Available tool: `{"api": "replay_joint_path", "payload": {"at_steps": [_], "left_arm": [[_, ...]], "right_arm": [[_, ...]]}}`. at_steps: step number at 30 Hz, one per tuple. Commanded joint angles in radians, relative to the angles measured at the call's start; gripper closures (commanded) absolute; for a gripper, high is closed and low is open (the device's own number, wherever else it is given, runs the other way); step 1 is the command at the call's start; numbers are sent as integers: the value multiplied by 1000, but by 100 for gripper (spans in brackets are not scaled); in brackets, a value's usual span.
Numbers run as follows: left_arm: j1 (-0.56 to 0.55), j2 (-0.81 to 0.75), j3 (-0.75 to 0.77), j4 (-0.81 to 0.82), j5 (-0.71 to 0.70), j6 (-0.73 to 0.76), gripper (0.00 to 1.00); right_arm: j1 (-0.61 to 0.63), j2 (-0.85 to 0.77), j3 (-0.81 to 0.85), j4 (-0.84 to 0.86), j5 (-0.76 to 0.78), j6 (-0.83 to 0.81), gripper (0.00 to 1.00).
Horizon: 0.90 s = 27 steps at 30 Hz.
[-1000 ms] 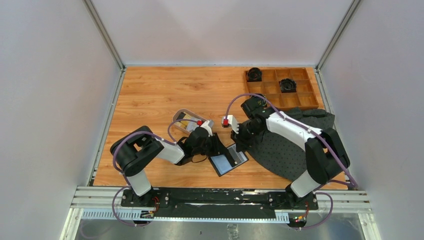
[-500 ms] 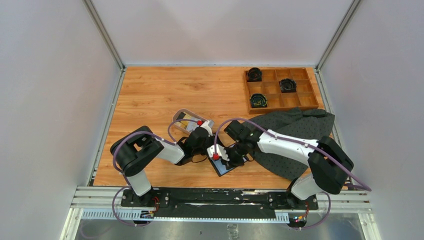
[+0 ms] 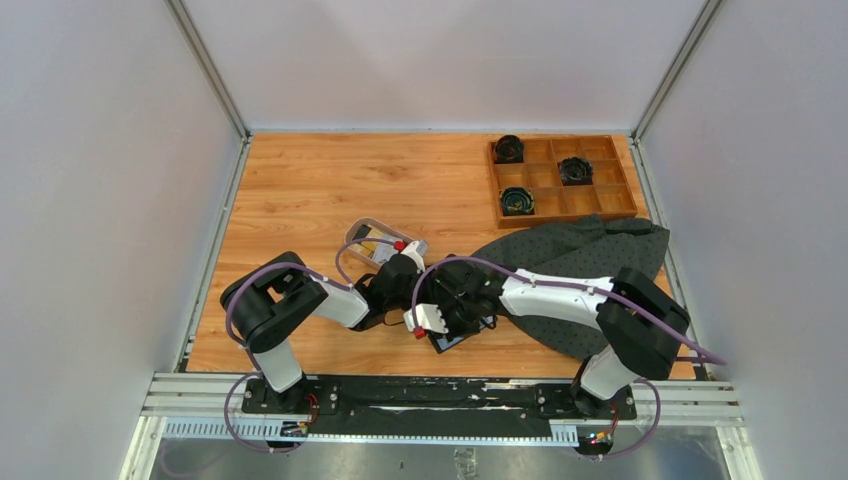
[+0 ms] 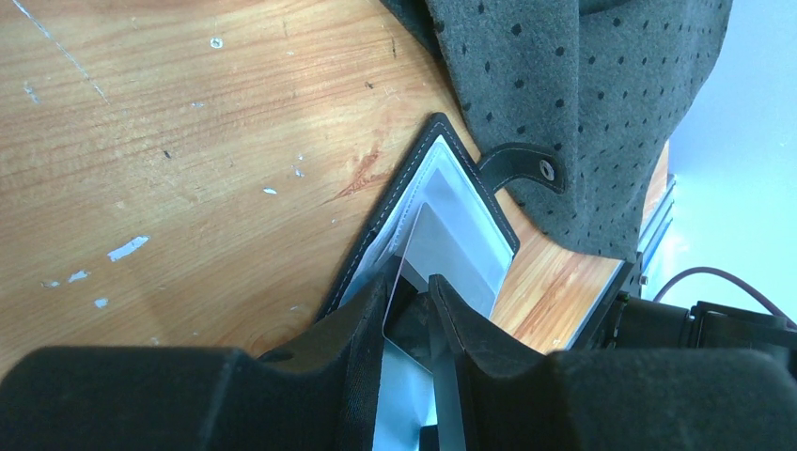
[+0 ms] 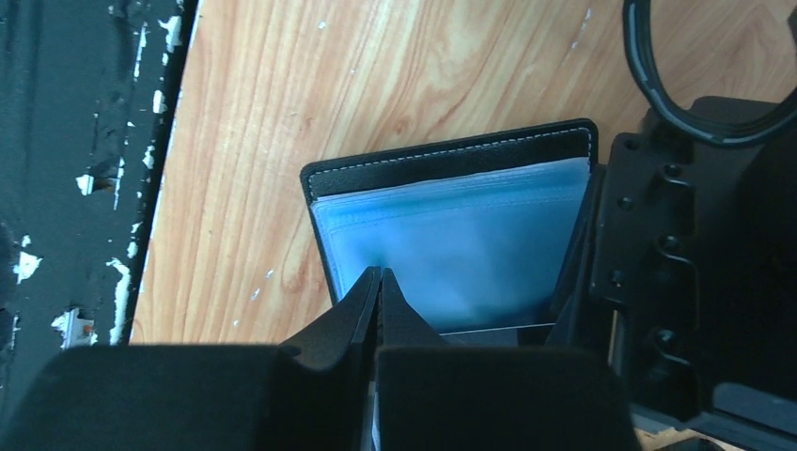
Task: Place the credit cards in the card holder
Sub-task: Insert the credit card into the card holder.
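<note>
Your right arm has swung in from beside the tray and now stretches low over the desk (image 3: 320, 180) and the dotted grey cloth (image 3: 590, 260). Its right end effector (image 5: 379, 272) is down on the card holder (image 5: 451, 235); the left arm has not shifted. The holder lies open on the desk just off the cloth's near-left edge, between the two wrists. Behind it the oval tray (image 3: 358, 226) carries the waiting credit cards (image 3: 380, 242) — a gold one on top, and you cannot tell how many lie beneath. The left end effector (image 4: 409, 282) is part open, its fingertips apart on the holder's sleeves, pinning it down. The right one is clenched tight with its tips on a bluish sleeve, and no card shows between them. This reads as seating a card or working a pocket open — the views do not settle which. Next, by my judgement, you need a light push along the sleeve, not down into it. Keep the left fingertips steady so the holder cannot slide, then go back to the tray.
</note>
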Motion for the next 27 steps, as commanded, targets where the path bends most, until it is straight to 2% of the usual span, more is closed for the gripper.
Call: {"api": "replay_joint_path", "payload": {"at_steps": [1,16,20,27], "left_arm": [[-8,23,-22,-79,-8,28,70],[-8,28,-19,-80,-1,37,69],[-8,30,-18,-80,-1,37,69],[-8,32,-17,-80,0,38,68]], "right_arm": [[14,16,0,9,92,6,99],[-2,19,36,-71,232,-38,99],[-21,11,53,-108,192,-36,98],[-33,-20,79,-170,1,-26,93]]}}
